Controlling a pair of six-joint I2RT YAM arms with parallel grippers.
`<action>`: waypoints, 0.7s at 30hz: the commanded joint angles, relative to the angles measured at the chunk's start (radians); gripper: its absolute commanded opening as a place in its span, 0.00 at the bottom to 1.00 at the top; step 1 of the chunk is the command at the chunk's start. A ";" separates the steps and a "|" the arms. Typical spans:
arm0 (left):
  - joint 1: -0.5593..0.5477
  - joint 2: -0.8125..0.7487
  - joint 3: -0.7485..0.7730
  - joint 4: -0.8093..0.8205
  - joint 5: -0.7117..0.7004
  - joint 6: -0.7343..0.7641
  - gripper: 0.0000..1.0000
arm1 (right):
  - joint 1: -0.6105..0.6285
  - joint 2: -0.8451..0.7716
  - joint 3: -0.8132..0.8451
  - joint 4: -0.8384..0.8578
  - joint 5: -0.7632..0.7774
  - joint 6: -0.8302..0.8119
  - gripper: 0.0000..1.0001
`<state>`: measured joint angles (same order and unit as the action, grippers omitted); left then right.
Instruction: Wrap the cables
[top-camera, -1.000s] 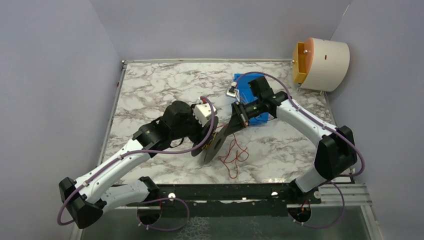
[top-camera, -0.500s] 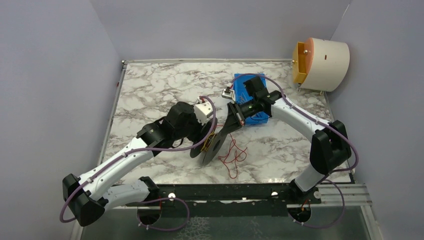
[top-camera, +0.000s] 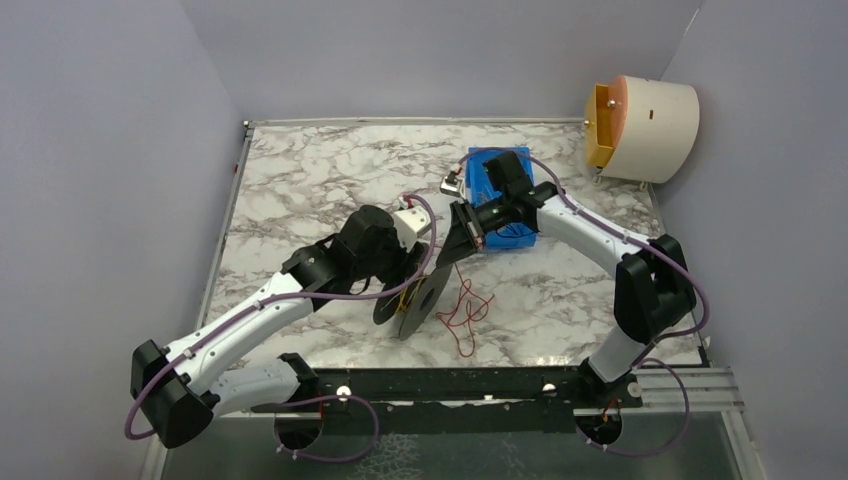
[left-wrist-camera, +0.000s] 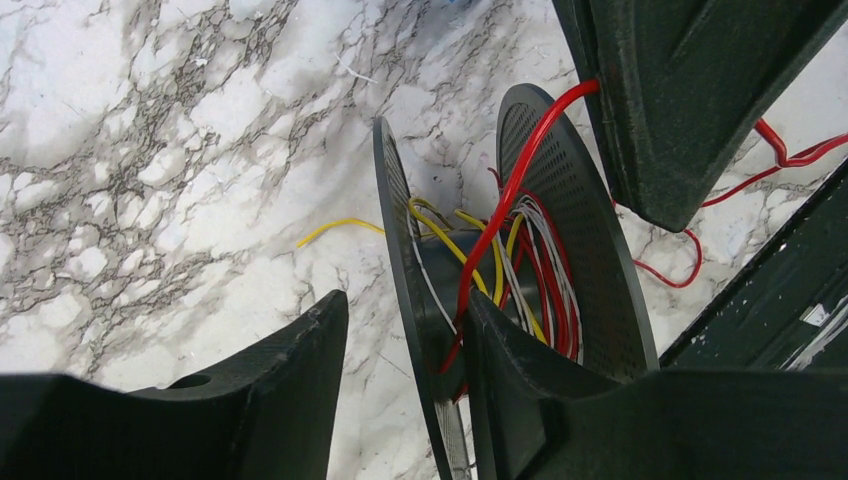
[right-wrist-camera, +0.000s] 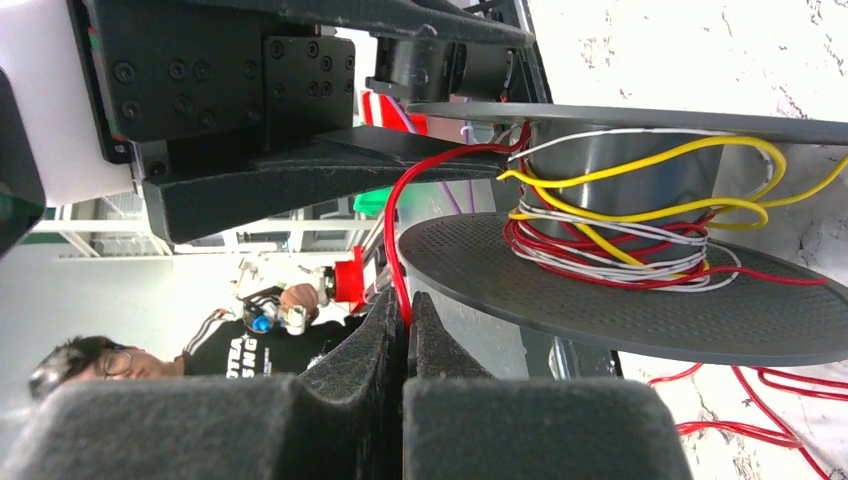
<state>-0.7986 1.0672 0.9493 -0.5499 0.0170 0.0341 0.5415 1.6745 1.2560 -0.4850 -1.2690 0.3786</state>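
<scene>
Marble-pattern table, plain lavender walls. White drum with orange face on right wall. Blue bin far right of centre, contents hidden by right arm. Black spool on edge mid-table; cables wound on hub, red, yellow and white turns. Loose red tangle on table beside it. Left gripper jaws apart, straddling one flange. Right gripper pinched tight on red strand leading to hub.
</scene>
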 joint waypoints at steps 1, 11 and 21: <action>0.003 0.011 -0.020 0.030 0.013 -0.011 0.46 | 0.005 0.014 -0.006 0.066 0.001 0.043 0.01; 0.002 0.039 -0.017 0.038 0.021 -0.007 0.20 | 0.006 0.026 -0.047 0.134 0.022 0.090 0.01; 0.003 0.058 0.000 0.038 0.018 -0.008 0.00 | 0.005 0.034 -0.066 0.139 0.057 0.086 0.01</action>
<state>-0.7982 1.1168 0.9348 -0.5217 0.0341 0.0231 0.5419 1.6928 1.2091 -0.3649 -1.2415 0.4606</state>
